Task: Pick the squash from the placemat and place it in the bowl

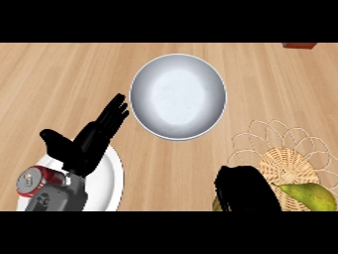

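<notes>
Our right hand (243,191) curls its fingers down over the squash (310,196) on the placemat (292,154); whether it grips, we cannot tell. Our left hand (91,139) rests with fingers straight.

I'm looking down at what reads as a home kitchen — a light wooden counter (47,84) set with tableware: a grey bowl (177,96), a white plate (111,176) with a red can (34,179) beside it, and a woven placemat (292,168) carrying a green-yellow squash (310,196).
</notes>
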`<move>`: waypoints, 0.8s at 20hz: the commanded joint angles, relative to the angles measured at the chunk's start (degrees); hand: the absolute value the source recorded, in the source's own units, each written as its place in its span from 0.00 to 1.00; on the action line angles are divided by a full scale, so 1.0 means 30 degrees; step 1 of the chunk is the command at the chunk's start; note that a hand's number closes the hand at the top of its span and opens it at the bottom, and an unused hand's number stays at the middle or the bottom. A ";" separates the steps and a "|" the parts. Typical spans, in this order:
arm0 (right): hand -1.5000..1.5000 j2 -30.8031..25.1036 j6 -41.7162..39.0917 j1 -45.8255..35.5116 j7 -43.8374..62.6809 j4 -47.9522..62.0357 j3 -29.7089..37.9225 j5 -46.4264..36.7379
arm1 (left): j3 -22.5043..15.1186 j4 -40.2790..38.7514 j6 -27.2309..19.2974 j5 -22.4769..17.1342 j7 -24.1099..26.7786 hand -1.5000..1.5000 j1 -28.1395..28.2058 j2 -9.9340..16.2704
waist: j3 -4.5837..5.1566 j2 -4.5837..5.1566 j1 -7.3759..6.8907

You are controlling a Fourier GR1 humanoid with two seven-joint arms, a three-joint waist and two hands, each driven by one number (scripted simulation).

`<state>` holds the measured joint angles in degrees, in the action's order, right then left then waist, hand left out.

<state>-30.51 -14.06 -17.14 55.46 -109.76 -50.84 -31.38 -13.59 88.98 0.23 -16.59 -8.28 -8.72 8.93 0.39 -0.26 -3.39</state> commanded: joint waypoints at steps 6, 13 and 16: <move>1.00 0.9495 -0.1446 -0.4567 0.3404 0.1541 -0.5300 -0.5979 | -0.0101 -0.0157 -0.0599 0.0681 0.0503 0.50 0.0894 -0.0392 | -0.0102 -0.0007 0.0829; 1.00 1.0098 -0.2615 -0.6239 0.5571 -0.3188 -0.4366 -0.6819 | 0.0645 -0.0719 -0.0188 0.0429 0.0752 0.50 0.0421 -0.0290 | -0.0100 -0.0052 0.1194; 1.00 1.0112 -0.2893 -0.7842 0.6048 -0.3927 -0.3253 -0.7039 | 0.0769 -0.0644 0.0190 0.0169 0.0971 0.50 0.0960 -0.0155 | -0.0081 -0.0104 0.1106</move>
<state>-3.02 -17.04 -35.59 62.64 -116.31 -63.32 -51.69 -11.69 87.83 -0.38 -15.73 -6.85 -7.36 8.21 0.11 -0.50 -0.18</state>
